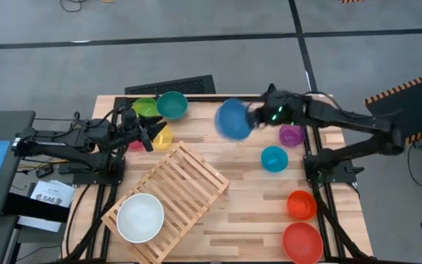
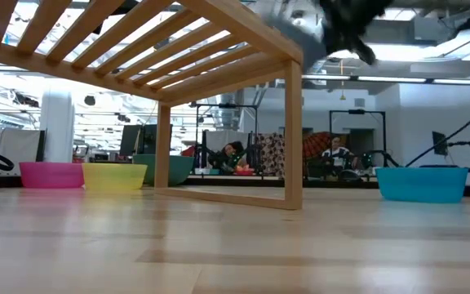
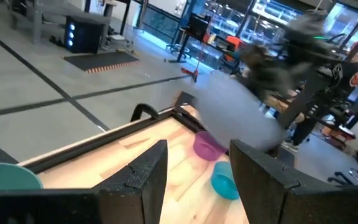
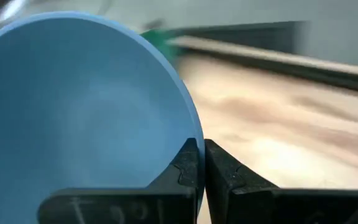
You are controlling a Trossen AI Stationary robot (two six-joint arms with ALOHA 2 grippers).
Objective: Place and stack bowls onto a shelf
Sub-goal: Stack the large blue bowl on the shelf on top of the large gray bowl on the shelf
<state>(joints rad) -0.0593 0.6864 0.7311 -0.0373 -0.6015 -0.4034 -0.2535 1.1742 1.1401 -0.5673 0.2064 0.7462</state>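
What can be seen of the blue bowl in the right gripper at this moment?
The blue bowl is large, round and smooth, plastic by its look, plain inside. The right gripper is shut on its rim, one finger inside and one outside. It is held off the table, tipped on its side, near the far edge between the teal bowl and the purple bowl. Nothing else touches it. It is not on the shelf.
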